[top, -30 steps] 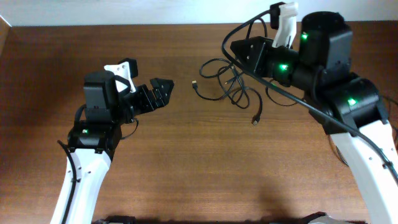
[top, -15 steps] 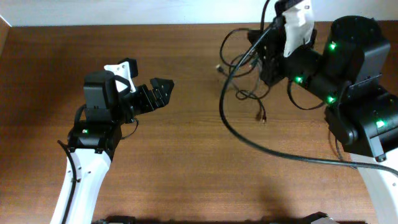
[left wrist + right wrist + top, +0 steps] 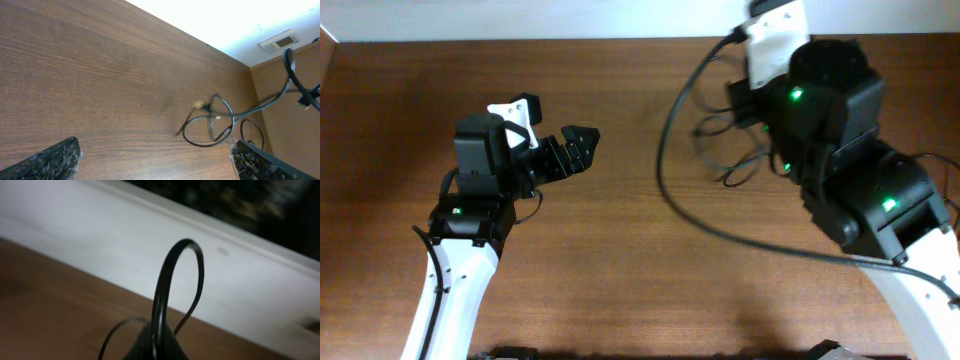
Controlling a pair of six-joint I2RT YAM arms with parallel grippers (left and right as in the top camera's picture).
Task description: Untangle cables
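Observation:
The cables (image 3: 732, 168) are thin black loops hanging from my right gripper over the brown table, mostly hidden under my raised right arm in the overhead view. In the left wrist view they show as a loose tangle (image 3: 212, 126) with a small plug end, hanging ahead of the jaws. My left gripper (image 3: 582, 141) is open and empty, hovering left of the cables; its fingertips (image 3: 155, 167) sit wide apart. My right gripper (image 3: 156, 342) is shut on a loop of cable (image 3: 172, 275) that arches up from between the fingers, lifted off the table.
A thick black robot wire (image 3: 665, 190) sweeps from the right arm's top down across the table's middle to the lower right. The table's far edge and a white wall (image 3: 150, 235) lie close behind the cables.
My right arm has swung back and up with the cable in its grip, dragging the tangle to the right and under the arm. The left arm has not moved.

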